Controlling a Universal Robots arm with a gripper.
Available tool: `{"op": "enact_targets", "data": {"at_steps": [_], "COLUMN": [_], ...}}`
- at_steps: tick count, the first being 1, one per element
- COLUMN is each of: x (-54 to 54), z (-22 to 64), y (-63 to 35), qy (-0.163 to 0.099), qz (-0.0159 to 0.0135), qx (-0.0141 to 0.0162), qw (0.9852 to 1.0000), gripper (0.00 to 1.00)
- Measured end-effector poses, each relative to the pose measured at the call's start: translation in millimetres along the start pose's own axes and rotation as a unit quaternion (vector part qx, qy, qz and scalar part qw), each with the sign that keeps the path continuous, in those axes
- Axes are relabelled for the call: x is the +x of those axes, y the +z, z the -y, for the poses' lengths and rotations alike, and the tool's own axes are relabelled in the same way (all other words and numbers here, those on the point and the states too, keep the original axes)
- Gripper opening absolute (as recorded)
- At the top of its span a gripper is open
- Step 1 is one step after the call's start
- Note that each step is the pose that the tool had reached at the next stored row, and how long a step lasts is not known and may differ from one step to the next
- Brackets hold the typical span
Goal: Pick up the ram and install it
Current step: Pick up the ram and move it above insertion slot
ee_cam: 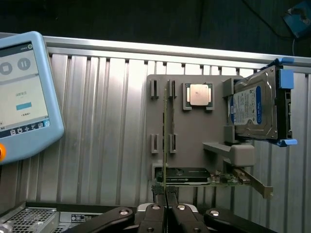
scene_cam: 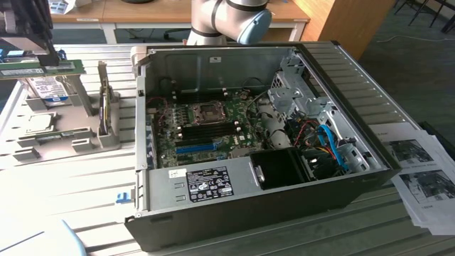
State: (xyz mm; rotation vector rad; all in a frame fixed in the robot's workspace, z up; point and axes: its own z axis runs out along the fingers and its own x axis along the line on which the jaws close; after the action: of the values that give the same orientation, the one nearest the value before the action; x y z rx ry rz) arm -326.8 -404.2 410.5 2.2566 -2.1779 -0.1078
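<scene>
Green ram (scene_cam: 41,69), pinched in claw (ee_cam: 166,193) (edge-on), above grey holder (ee_cam: 194,141)

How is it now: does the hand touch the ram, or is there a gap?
Touching. The wrist view shows the hand closed on both faces of the thin ram, seen edge-on, with no gap between them.
</scene>
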Motion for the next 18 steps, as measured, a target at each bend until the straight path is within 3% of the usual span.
{"op": "enact_targets", "data": {"at_steps": [18], "x": [0.8], "z": [23.4], "y": [-1.2], "qy": [0.0], "qz": [0.0], "qx": [0.0], "qw": [1.0], "gripper": [0.11]}}
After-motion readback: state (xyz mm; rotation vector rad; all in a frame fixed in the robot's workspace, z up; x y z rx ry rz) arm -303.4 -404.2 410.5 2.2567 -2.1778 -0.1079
